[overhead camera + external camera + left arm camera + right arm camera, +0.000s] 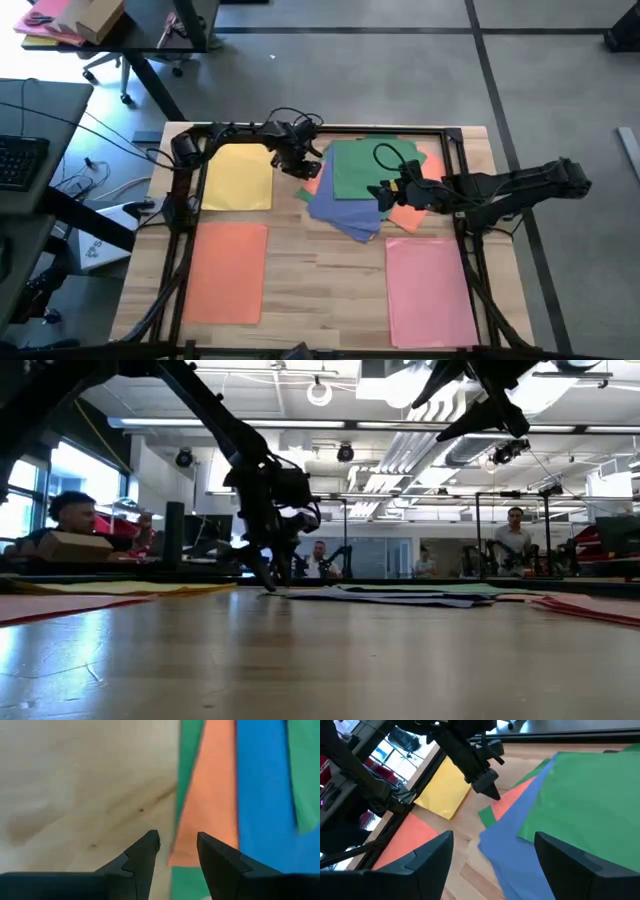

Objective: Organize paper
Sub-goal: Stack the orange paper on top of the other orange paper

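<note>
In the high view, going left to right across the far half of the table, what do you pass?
Yellow paper → left gripper, down at the mixed pile's edge → green sheet topping that pile → right gripper, open above the pile.

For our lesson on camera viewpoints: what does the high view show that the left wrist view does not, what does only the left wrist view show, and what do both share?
Only the high view shows the sorted yellow stack, orange stack and pink stack, plus the right gripper above the mixed pile.

Only the left wrist view shows the left gripper open, its tips at an orange sheet's corner.

Both show the mixed pile's blue sheet and green sheet.
</note>
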